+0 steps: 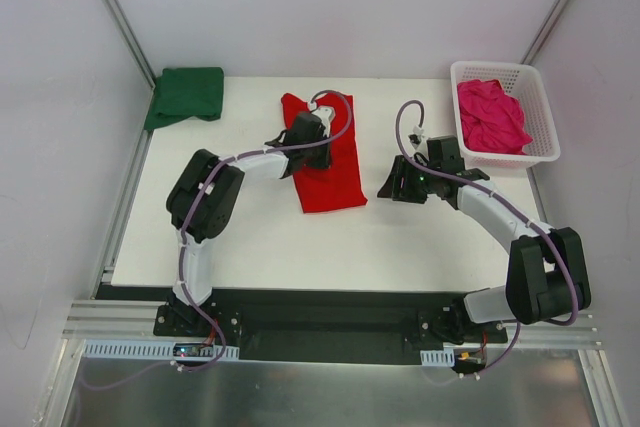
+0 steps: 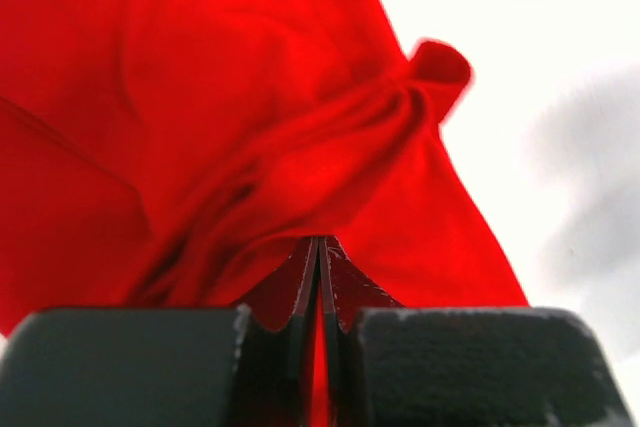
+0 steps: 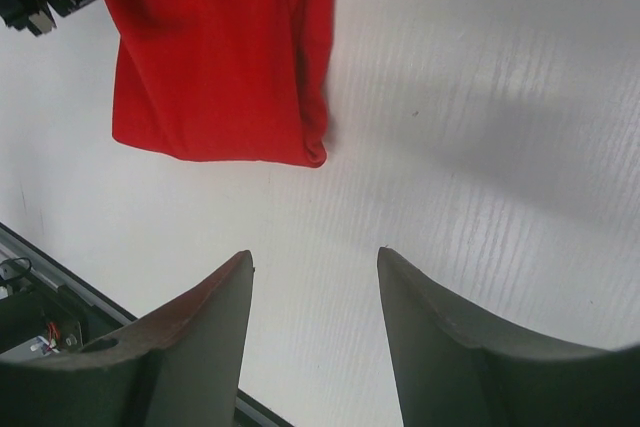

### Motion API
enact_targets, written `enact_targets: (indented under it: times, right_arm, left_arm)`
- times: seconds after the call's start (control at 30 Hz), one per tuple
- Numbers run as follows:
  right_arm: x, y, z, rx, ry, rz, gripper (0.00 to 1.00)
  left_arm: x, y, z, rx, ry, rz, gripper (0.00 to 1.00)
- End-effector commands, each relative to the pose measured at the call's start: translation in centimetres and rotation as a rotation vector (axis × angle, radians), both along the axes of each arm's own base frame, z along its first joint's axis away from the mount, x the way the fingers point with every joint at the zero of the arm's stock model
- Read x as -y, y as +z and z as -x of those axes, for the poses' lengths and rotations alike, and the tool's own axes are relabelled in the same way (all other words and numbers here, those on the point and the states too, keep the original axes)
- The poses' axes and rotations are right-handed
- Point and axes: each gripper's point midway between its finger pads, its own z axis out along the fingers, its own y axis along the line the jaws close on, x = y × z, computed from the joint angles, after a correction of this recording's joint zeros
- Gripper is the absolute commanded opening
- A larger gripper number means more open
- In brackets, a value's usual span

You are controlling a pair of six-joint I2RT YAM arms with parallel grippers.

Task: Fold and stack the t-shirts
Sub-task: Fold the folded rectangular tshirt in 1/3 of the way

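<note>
A bright red t-shirt (image 1: 335, 182) lies folded into a long strip in the middle of the white table (image 1: 280, 247). My left gripper (image 1: 316, 150) sits over its left half, shut, with red cloth (image 2: 250, 97) bunched and pulled up to its fingertips (image 2: 320, 240). My right gripper (image 1: 396, 187) hovers open over bare table just right of the strip, and the shirt's near corner (image 3: 220, 57) lies ahead of its empty fingers (image 3: 315, 257). A dark green t-shirt (image 1: 187, 94) lies folded at the far left corner. A magenta-pink t-shirt (image 1: 490, 115) is crumpled in the basket.
The white lattice basket (image 1: 541, 152) stands at the table's far right corner. White walls with metal posts close in the back and sides. The black mounting rail (image 1: 320, 312) runs along the near edge.
</note>
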Motion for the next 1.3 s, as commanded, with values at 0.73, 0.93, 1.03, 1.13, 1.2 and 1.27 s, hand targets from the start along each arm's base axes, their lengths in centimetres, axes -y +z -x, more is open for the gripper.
enact_targets:
  times: [0.73, 0.93, 1.03, 1.13, 1.2, 1.27]
  right_arm:
    - [0.5, 0.0, 0.2, 0.001, 0.008, 0.033, 0.56]
    - [0.4, 0.0, 0.2, -0.001, 0.012, 0.03, 0.56]
    - [0.3, -0.1, 0.2, -0.003, 0.015, 0.025, 0.56]
    - [0.3, -0.2, 0.4, -0.006, 0.016, 0.022, 0.56]
    - [0.4, -0.1, 0.4, 0.0, 0.015, 0.021, 0.56]
    - [0.4, -0.2, 0.7, -0.005, 0.015, 0.018, 0.56]
  left_arm:
    - [-2.9, 0.6, -7.9, 0.023, 0.108, -0.131, 0.0]
    - [-3.2, 3.8, -7.8, 0.067, 0.111, -0.099, 0.0]
    - [-3.5, 7.1, -8.1, 0.132, 0.125, -0.083, 0.0]
    - [-3.8, 10.7, -8.3, 0.208, 0.131, -0.068, 0.0]
    - [-3.9, 12.4, -8.1, 0.239, 0.127, -0.061, 0.0]
    - [-3.8, 14.4, -7.5, 0.257, 0.103, -0.018, 0.0]
